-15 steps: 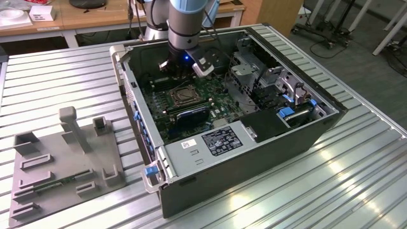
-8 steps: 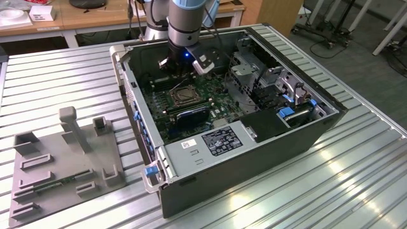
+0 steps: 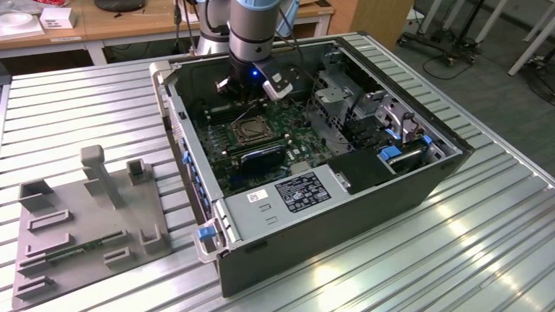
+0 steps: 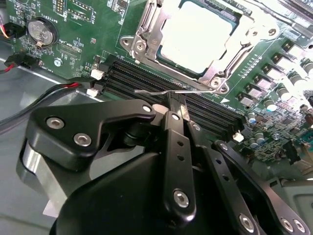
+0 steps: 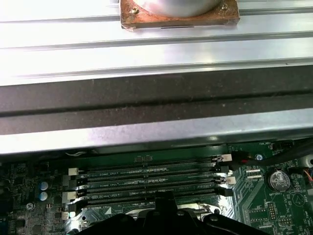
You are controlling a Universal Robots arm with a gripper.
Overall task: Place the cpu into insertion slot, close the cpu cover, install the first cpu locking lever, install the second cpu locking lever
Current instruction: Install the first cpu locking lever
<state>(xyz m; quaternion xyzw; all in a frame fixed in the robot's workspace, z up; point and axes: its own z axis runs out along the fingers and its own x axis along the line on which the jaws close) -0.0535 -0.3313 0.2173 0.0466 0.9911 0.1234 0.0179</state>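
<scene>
The cpu [image 4: 195, 36] is a flat, pale, shiny square; it lies face up in the insertion slot [image 3: 247, 129], near the middle of the exterior view, a bit toward 11 o'clock. The cpu cover [image 4: 146, 29] is a thin silver metal frame with a hole in the middle; it lies shut over the chip's edges, and the chip shows through the hole.

A thin silver locking lever [image 4: 151, 91] lies beside the slot; its long side runs at a slant to the long black memory slots [image 4: 132, 81]. The black gripper [image 4: 177, 105] has its two fingers pressed close together; the tips are right at the lever, but it is hard to tell if they pinch it.

The board [image 4: 78, 29] is green and bumpy with small parts; a round silver battery [image 4: 41, 32] sits on it; tiny white writing sits by the memory slots in the first wrist view.

The computer case [image 3: 347, 214] is a dark metal box lying open on a ridged silver table [image 3: 485, 260]; a black label [image 3: 302, 192] with white print is near 6 o'clock inside it. A grey plastic holder [image 3: 87, 221] sits at 8 o'clock.
</scene>
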